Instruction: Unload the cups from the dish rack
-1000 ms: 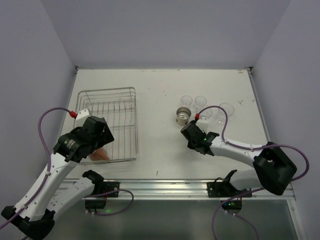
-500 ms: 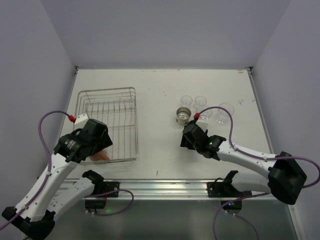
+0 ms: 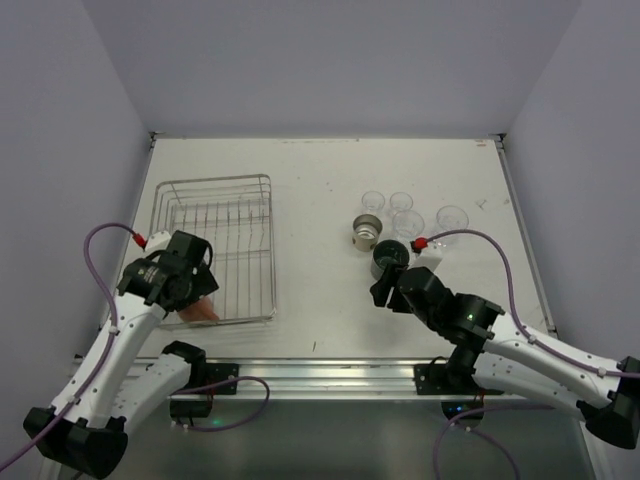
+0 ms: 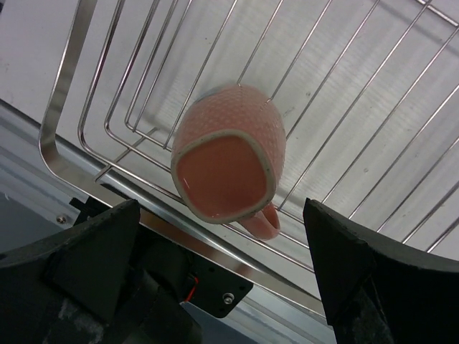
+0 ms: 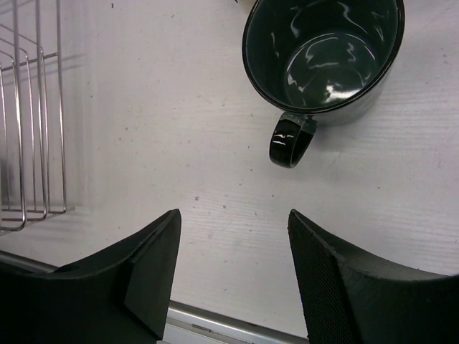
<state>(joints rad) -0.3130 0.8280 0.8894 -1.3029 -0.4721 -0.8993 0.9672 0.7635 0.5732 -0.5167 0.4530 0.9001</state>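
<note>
The silver wire dish rack (image 3: 240,185) sits at the left. An orange-red cup (image 4: 229,154) lies on its side in the rack's near-left corner, its base towards me; it also shows in the top view (image 3: 205,312). My left gripper (image 4: 222,244) is open just above and short of it, touching nothing. The dark handled mug (image 5: 323,50) stands upright on the table, handle towards my right gripper (image 5: 233,244), which is open and empty a little nearer than it. In the top view the mug (image 3: 388,258) stands beside the beige-brown cup (image 3: 367,230) and several clear glasses (image 3: 407,222).
The rack's near rail (image 4: 215,229) and the table's metal front edge lie under my left fingers (image 4: 93,251). The rack's right end (image 5: 29,122) shows at the left of the right wrist view. White walls enclose the table on three sides.
My right gripper has opened wider and risen, leaving the dark mug standing uncovered on the table. My left gripper has shifted slightly towards the rack's near-left corner.
</note>
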